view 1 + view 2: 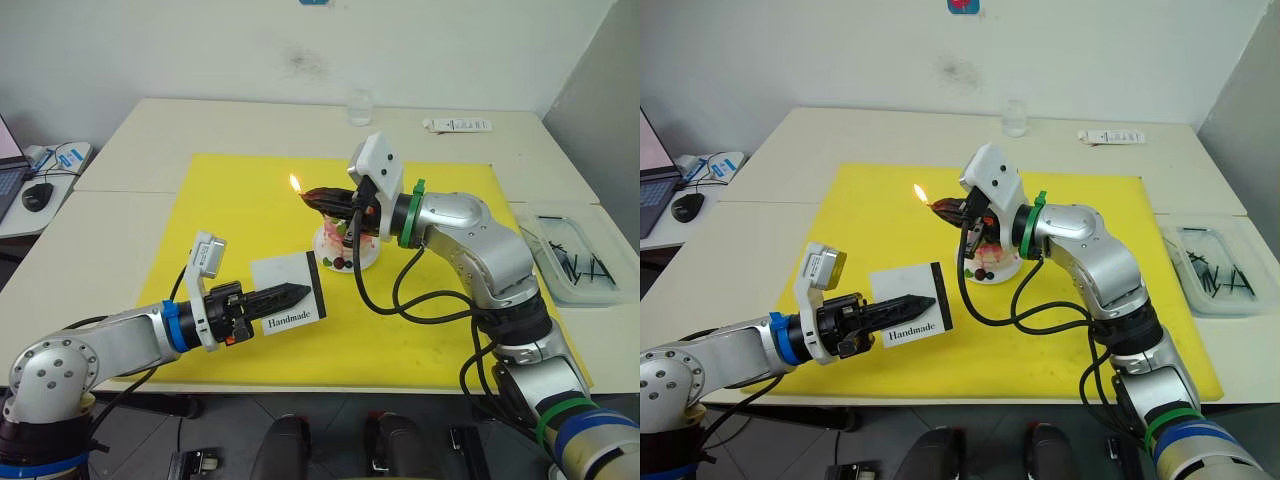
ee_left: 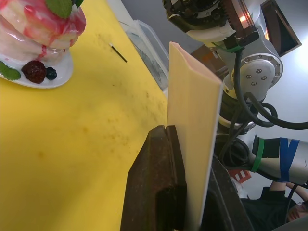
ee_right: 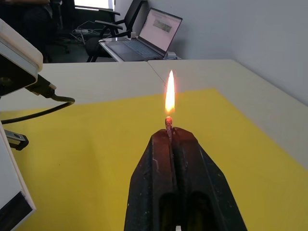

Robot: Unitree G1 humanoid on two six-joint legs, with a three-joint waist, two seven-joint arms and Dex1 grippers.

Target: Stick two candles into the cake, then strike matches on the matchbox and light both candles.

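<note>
My right gripper (image 1: 308,196) is shut on a burning match (image 3: 168,123). Its flame (image 1: 295,183) stands just past the fingertips, up and to the left of the cake (image 1: 345,255). The pink-and-white cake sits on a white plate (image 2: 57,79) on the yellow mat, mostly covered by the right wrist. The candles are hidden behind that gripper. My left gripper (image 1: 300,294) is shut on the white "Handmade" matchbox (image 1: 290,290), held on edge in front of the cake and to its left.
The yellow mat (image 1: 250,200) covers the table's middle. One loose match (image 2: 118,53) lies on it to the right of the cake. A clear tray (image 1: 575,255) with dark sticks sits at the right edge. A glass (image 1: 360,105) and a white tube (image 1: 457,125) stand at the back.
</note>
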